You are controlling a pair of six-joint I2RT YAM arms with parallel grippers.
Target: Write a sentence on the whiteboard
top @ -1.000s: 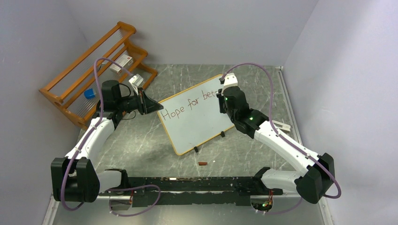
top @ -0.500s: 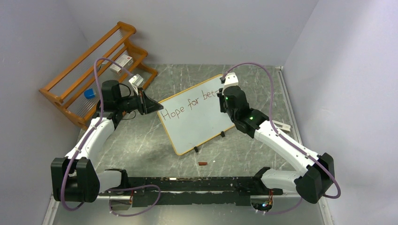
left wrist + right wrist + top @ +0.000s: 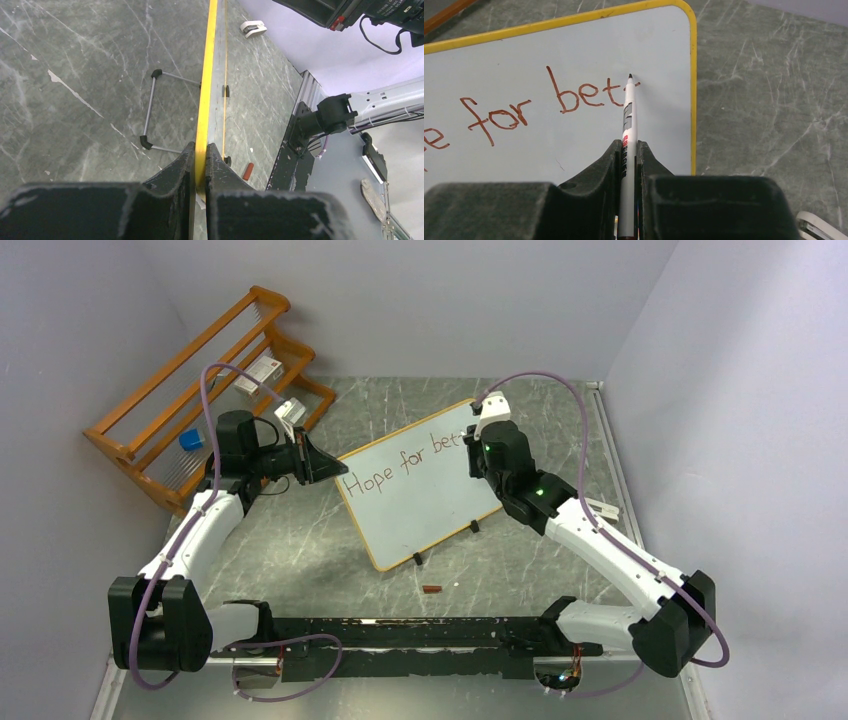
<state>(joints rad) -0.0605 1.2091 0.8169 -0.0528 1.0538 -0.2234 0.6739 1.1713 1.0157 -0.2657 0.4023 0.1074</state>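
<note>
Over the whiteboard [image 3: 574, 145], the right end effector [image 3: 628, 149], gripping the marker [image 3: 628, 112], has barely moved.

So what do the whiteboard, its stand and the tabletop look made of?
Whiteboard: smooth, glossy white panel, yellow rim, wood or plastic unclear. Stand: thin grey rod, black end caps, probably metal. Tabletop: grey with pale veins, marble-look, possibly laminate.

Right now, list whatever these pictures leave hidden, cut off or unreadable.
1. Top view: the writing past "bet" is hidden behind the right gripper.
2. Right wrist view: the first word runs off the left edge; the marker label is too blurred to read.
3. Left wrist view: the whiteboard shows edge-on in the left gripper, so its face is hidden.
</note>
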